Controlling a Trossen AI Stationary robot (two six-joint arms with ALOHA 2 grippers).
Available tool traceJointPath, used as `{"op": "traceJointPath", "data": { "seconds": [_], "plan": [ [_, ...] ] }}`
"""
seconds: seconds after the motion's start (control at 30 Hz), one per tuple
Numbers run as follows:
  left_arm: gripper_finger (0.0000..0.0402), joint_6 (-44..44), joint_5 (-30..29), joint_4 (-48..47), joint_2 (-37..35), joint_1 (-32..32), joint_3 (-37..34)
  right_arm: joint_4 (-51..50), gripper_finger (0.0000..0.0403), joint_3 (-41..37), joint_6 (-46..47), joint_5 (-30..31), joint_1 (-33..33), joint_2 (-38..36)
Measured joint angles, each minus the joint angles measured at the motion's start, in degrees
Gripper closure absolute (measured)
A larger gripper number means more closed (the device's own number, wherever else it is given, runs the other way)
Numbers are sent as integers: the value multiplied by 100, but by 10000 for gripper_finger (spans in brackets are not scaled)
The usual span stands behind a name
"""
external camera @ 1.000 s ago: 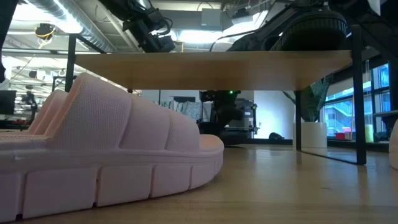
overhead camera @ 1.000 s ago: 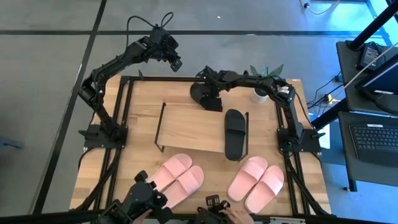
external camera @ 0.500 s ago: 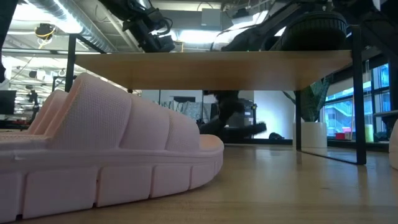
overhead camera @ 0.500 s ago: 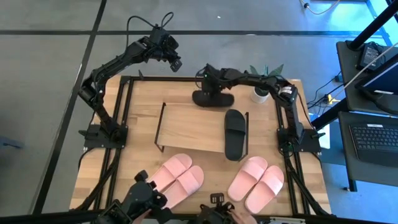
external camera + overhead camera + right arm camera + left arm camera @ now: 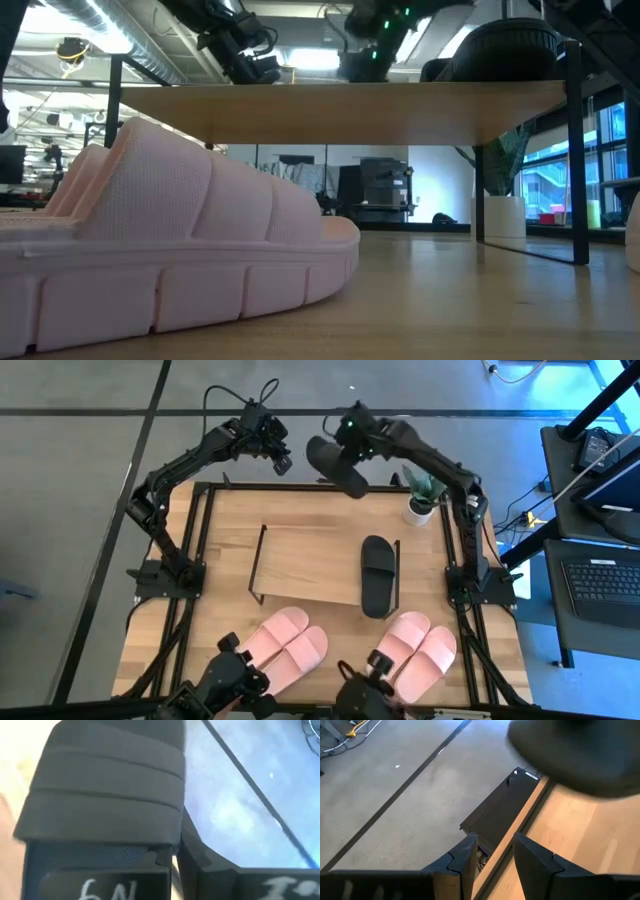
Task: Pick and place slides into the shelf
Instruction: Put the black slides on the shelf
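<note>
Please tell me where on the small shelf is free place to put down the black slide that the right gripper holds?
The shelf top is bare from its left edge to the black slide lying at its right end. The right gripper holds the other black slide above the table's far edge. The near table side is crowded with pink slides.

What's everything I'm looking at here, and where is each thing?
Black slides: two; one lies on the shelf's right end, one is held in the air beyond the table's far edge.
Pink slides: four, in two pairs near the front edge, left and right.
Shelf: one, light wood, mid-table.
Potted plant: one, green in a white pot, far right corner.
Left end effector: open, raised past the far left corner.
Right end effector: gripping the raised black slide.
</note>
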Motion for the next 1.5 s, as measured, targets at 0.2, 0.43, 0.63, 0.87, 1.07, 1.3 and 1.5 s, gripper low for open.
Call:
{"op": "traceJointPath", "data": {
  "seconds": [0.2, 0.43, 0.63, 0.87, 1.07, 1.3, 1.5],
  "plan": [
    [282, 0, -11, -2, 0, -1, 0, -789, 391, 556, 1031, 126, 403, -254],
    [282, 0, -31, -13, 0, -2, 0, -1602, 391, 447, 2377, 1079, 1317, -660],
    [282, -3, -47, -17, 0, -2, 0, -1991, 391, 444, 3686, 1268, 2223, -721],
    [282, -11, -55, -20, 0, -7, 0, -2552, 391, 440, 5587, 1821, 3105, -702],
    [282, -13, -56, -20, 0, -7, 0, -2936, 391, 312, 6737, 2023, 3619, -704],
    [282, -23, -57, -20, 0, -7, 0, -2951, 391, -290, 7899, 2055, 3973, -696],
    [282, -22, -57, -20, 0, -7, 0, -2857, 391, -824, 8787, 2058, 4279, -693]
  ]
}}
